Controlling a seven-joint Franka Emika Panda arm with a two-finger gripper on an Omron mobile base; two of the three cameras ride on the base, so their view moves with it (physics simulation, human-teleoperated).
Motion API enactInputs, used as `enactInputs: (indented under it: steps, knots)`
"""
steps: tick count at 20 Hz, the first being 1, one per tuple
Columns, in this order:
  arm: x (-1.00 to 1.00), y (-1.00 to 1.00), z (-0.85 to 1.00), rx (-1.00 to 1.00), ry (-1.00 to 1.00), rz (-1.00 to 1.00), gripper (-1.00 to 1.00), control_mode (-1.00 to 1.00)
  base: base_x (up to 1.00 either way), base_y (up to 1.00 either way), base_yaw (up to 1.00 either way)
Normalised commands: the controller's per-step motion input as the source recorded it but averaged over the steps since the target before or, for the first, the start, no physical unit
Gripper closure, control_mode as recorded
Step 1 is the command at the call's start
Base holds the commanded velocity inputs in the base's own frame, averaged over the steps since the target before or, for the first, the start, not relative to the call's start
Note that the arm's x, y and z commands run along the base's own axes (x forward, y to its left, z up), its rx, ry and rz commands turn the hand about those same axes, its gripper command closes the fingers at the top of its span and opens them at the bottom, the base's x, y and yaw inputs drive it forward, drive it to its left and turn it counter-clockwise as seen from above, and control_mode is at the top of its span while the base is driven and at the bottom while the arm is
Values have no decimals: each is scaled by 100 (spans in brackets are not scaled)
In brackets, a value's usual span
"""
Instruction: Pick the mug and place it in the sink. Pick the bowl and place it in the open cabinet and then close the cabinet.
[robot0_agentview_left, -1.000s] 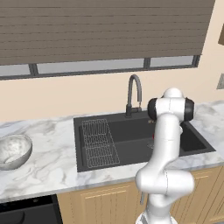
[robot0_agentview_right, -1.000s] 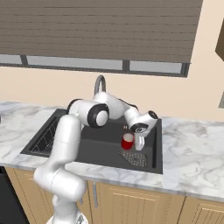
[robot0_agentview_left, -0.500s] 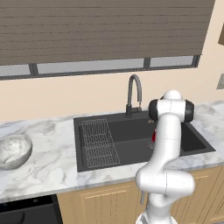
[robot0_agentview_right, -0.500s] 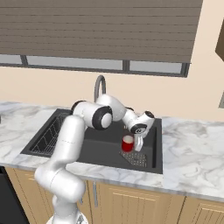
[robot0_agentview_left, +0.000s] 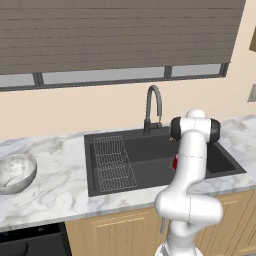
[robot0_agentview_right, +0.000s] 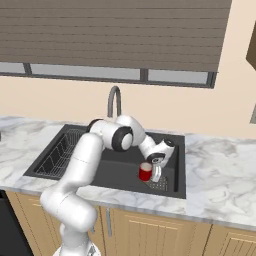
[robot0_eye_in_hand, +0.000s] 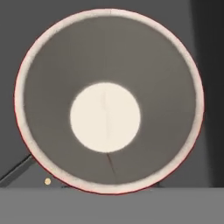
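The small red mug (robot0_agentview_right: 144, 172) hangs upright low in the right part of the black sink (robot0_agentview_right: 107, 167), beside the drain grate (robot0_agentview_right: 159, 185). My gripper (robot0_agentview_right: 155, 176) points down and is shut on the mug's right rim. Whether the mug touches the sink floor I cannot tell. From the left base view a red sliver of the mug (robot0_agentview_left: 175, 162) peeks out behind my arm, inside the sink (robot0_agentview_left: 145, 162). The hand view looks straight down into the mug (robot0_eye_in_hand: 109, 100), showing its white inside. The marbled bowl (robot0_agentview_left: 15, 172) sits on the counter far left. The cabinet is below the counter.
A wire grid rack (robot0_agentview_left: 114, 162) lies in the sink's left part, and the dark curved faucet (robot0_agentview_left: 152, 107) rises behind the basin. Marble counter (robot0_agentview_right: 220, 172) runs on both sides. A brown corner (robot0_agentview_right: 251, 47) juts in at the upper right edge.
My gripper has gone down into the sink with the mug still held. The bowl has not moved.
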Motion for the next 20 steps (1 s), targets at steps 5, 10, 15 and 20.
enactInputs:
  steps: [5,10,15,20]
  knots:
    - [23,14,-19,-5,0,-1,100,-100,0,0,0]
    - [9,0,-34,-4,0,-3,100,-100,0,0,0]
    - [-2,5,-17,-1,-1,-3,-100,-100,0,0,0]
    - [-17,0,25,0,-2,0,-100,-100,0,0,0]
